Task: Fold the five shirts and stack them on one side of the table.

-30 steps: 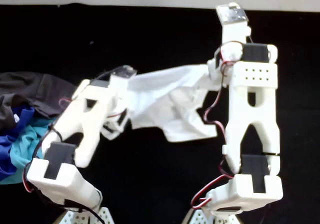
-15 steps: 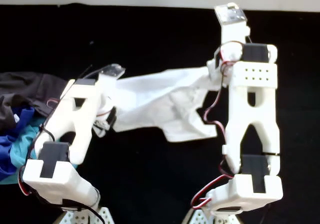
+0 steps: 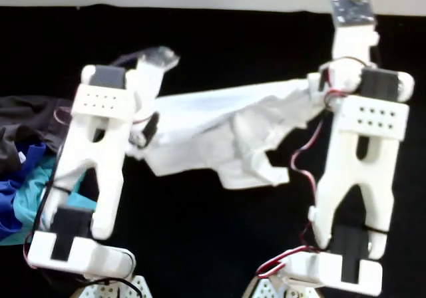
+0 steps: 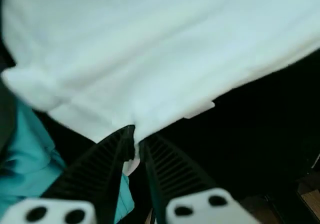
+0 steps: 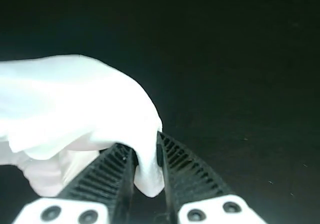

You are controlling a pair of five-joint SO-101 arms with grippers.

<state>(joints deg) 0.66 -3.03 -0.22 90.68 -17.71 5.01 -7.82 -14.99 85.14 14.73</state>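
Clamping, left: the left gripper was pinched narrow on a hem of the white shirt, with cloth caught between its ribbed jaws.
Clamping, right: the right gripper was likewise closed on a bunched corner of the same shirt.
Change in the arms: over the last second the left arm had swung from a slant to nearly straight, drawing toward the left edge of the table. The right arm had shifted toward the right edge, so the grippers ended farther apart.
Change in the shirt: its upper edge had drawn out into a longer, tauter line between them. The lower part sagged in loose wrinkles over the table's middle; whether it touched the surface could not be told.
Pile: the other shirts, dark, blue and teal, lay heaped at the left edge, unmoved.
Meaning for the task: this looked like spreading a shirt before laying it flat. No fold was made yet, and the heap still waited.
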